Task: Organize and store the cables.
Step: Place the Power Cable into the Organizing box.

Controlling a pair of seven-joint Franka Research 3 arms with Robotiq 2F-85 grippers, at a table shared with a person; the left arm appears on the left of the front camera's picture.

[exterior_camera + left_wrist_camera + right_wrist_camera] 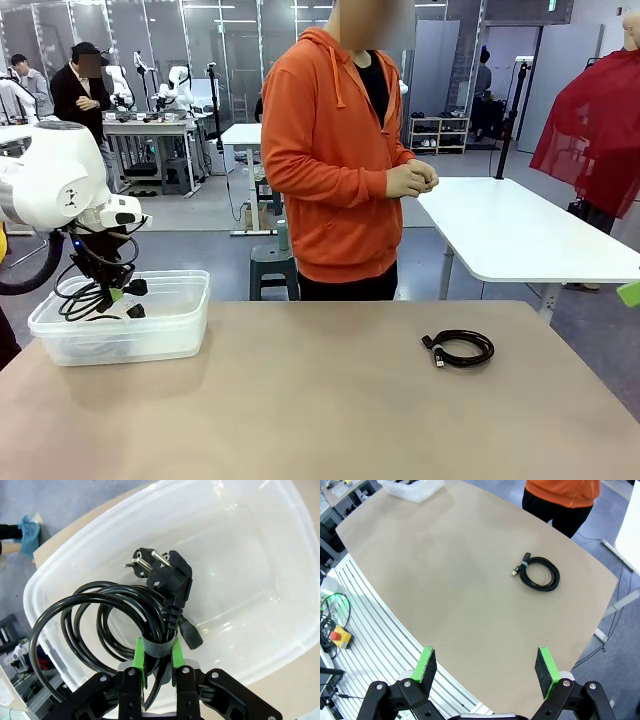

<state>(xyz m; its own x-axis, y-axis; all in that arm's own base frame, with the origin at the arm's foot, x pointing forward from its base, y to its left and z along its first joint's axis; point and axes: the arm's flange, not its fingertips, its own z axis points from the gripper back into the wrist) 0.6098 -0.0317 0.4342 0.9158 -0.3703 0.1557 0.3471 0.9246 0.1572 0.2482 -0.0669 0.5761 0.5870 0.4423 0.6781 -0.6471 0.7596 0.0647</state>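
Green pads of my left gripper (158,654) pinch the strapped waist of a coiled black power cord (95,605), held over the clear plastic tub (260,555). My right gripper (486,666) is spread wide above the tan table (435,565), where a smaller coiled cable (540,573) lies well apart from the tub.

A person (345,285) in an orange hoodie (325,150) stands near a white table (520,235).
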